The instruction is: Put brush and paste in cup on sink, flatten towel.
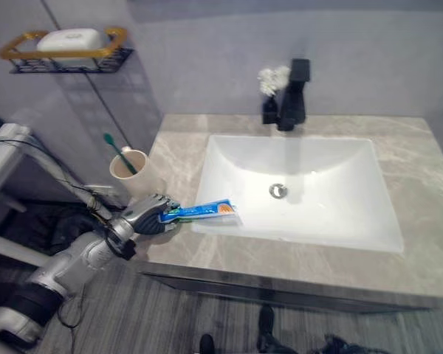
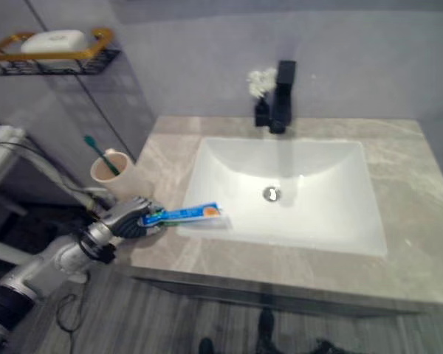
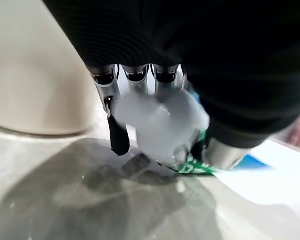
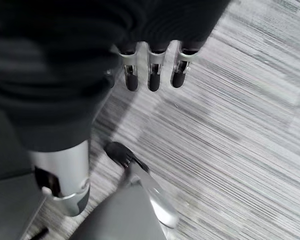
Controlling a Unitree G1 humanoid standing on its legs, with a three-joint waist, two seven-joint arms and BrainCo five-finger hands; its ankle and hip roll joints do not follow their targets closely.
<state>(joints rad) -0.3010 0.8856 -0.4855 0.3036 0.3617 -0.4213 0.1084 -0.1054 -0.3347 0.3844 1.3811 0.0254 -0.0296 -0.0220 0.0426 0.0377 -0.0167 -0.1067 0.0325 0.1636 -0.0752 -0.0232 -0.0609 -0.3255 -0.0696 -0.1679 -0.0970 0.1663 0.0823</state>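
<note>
The surface carried a white basin at its centre. Near the surface's left edge stood the cup, with the brush already upright inside. The paste lay across the basin's front-left rim, its capped end pinched in the curled left hand. The right hand hung relaxed over the floor. Step in hand: paste transfer. The next move required lifting, tilting upright, then lowering into the cup.
</note>
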